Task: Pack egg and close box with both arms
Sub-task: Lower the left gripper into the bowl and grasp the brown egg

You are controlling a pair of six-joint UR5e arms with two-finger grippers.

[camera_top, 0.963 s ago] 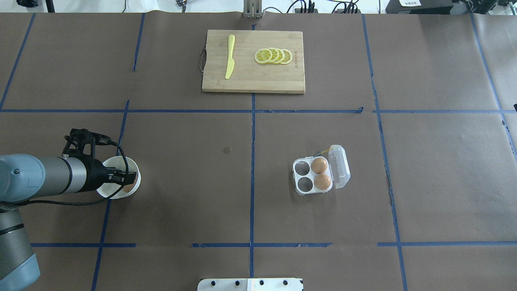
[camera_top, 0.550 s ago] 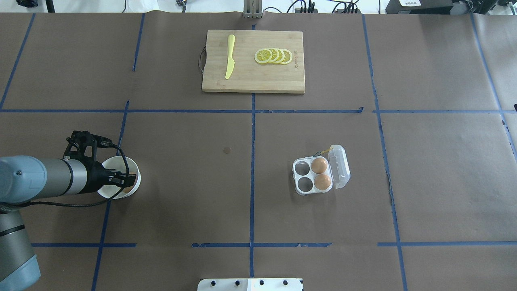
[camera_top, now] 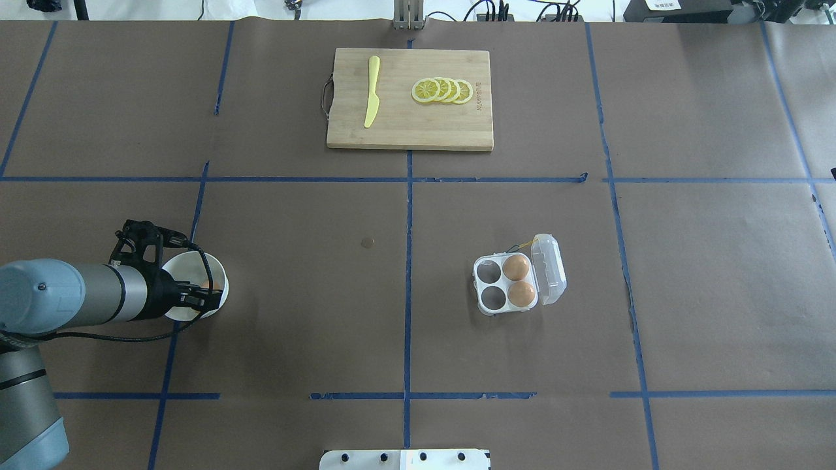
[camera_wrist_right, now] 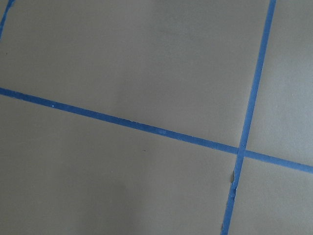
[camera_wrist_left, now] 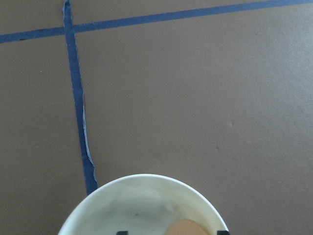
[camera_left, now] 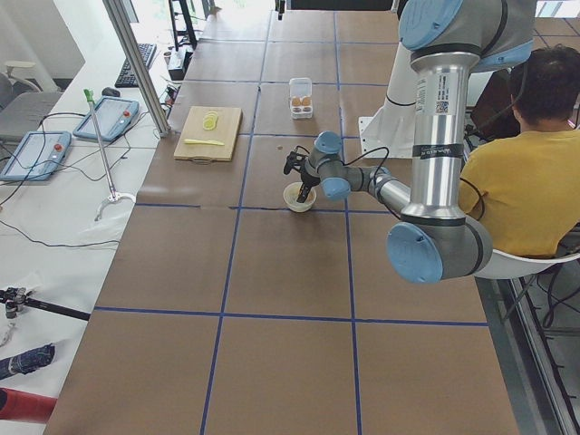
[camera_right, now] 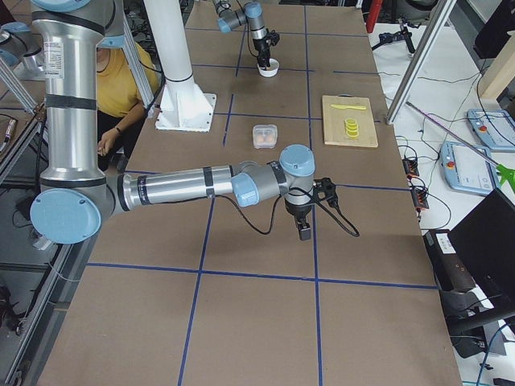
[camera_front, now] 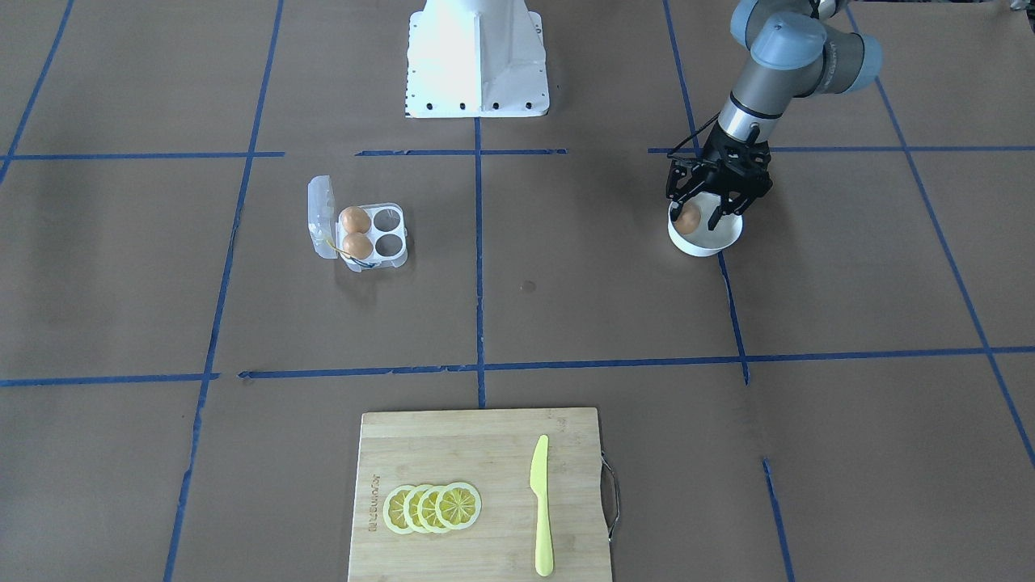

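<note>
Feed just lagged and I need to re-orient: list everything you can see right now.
bowl egg: one, orange-brown; in bowl.
carton eggs: two, orange-brown; cups nearest the lid.
egg carton: one, clear; lid open, two cups empty, robot's right side.
bowl: one, white; robot's left side.
cutting board: one, wooden; far centre.
lemon slices: four, yellow; on board.
knife: one, yellow; on board.
base block: one, white; robot's edge.
operator: one, yellow shirt; seated.
left gripper: black, open, fingers straddling bowl egg.
right gripper: black, over bare table; opening unclear.
</note>
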